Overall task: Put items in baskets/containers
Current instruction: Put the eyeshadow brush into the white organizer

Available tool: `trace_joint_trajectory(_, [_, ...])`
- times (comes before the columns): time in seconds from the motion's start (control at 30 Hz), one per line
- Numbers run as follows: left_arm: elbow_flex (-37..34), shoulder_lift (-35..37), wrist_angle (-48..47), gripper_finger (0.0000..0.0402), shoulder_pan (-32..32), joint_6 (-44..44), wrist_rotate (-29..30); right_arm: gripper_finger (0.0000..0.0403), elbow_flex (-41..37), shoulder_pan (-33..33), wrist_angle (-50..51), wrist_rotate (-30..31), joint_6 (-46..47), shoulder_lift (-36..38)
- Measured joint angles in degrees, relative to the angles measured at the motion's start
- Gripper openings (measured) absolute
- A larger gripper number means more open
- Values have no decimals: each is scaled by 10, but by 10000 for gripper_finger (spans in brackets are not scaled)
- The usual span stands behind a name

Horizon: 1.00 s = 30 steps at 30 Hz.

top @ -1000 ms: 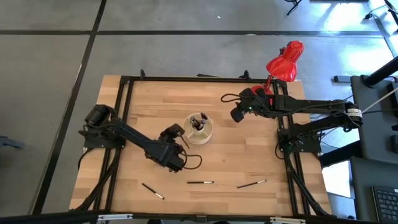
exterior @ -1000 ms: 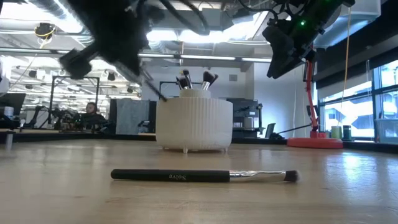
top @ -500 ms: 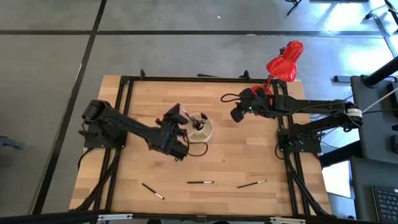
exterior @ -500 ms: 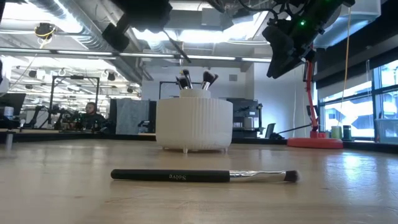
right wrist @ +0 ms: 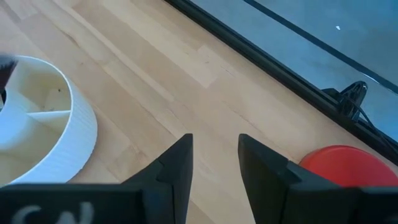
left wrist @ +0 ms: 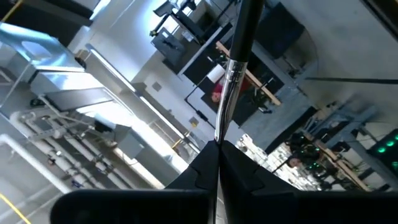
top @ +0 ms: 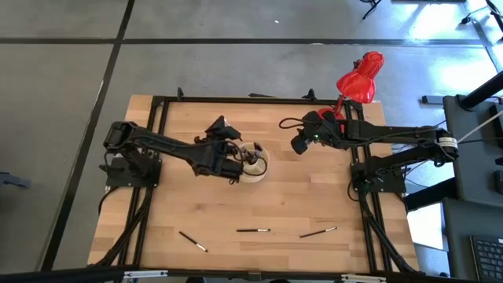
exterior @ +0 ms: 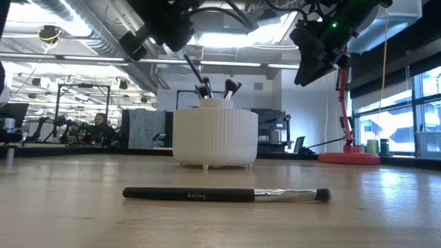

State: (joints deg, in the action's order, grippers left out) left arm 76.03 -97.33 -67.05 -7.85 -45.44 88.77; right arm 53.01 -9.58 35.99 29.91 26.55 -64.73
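Observation:
The cream ribbed container (top: 255, 167) stands mid-table with several brushes upright in its centre cup (exterior: 215, 88). My left gripper (top: 236, 156) hovers at the container's left rim, shut on a thin dark brush (exterior: 195, 71) that slants down toward the cup. My right gripper (top: 299, 146) hangs open and empty to the right of the container, above the table. Three more brushes lie flat near the table's near edge: one on the left (top: 192, 241), one in the middle (top: 253, 230) and one on the right (top: 317, 232). The low view shows one of them close up (exterior: 227, 195). My left gripper pinches the brush between its two fingertips (left wrist: 202, 167). The silvery ferrule (left wrist: 229, 81) and a thicker dark part stick out past the fingers. The brush is lifted clear of the table and slants down, its lower end (exterior: 205, 89) at the top of the container's cup.
A red desk lamp (top: 360, 79) stands at the far right, its round base (right wrist: 339, 165) close to my right gripper. A black frame (top: 236, 101) runs around the table's edges. Bare wood lies between the container and the loose brushes.
My left gripper has risen higher above the table on the near-left of the container. It has gone toward the far edge and the container, turning as it went. The brush it holds has been carried up, and its lower end now stands over the container's cup.

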Motion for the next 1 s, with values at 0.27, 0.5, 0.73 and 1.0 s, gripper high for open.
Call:
trace_joint_trajectory(0.27, [0,-5,92,3,-2,-58,-20,128,0,0,0,0,-2,0])
trace_joint_trajectory(0.5, [0,-5,147,3,-23,-85,-78,128,0,0,0,0,-2,0])
trace_joint_trajectory(0.73, [0,-5,159,3,-29,-89,-111,128,0,0,0,0,-2,0])
trace_joint_trajectory(1.0, [0,-5,161,3,-28,-104,-153,128,0,0,0,0,-2,0])
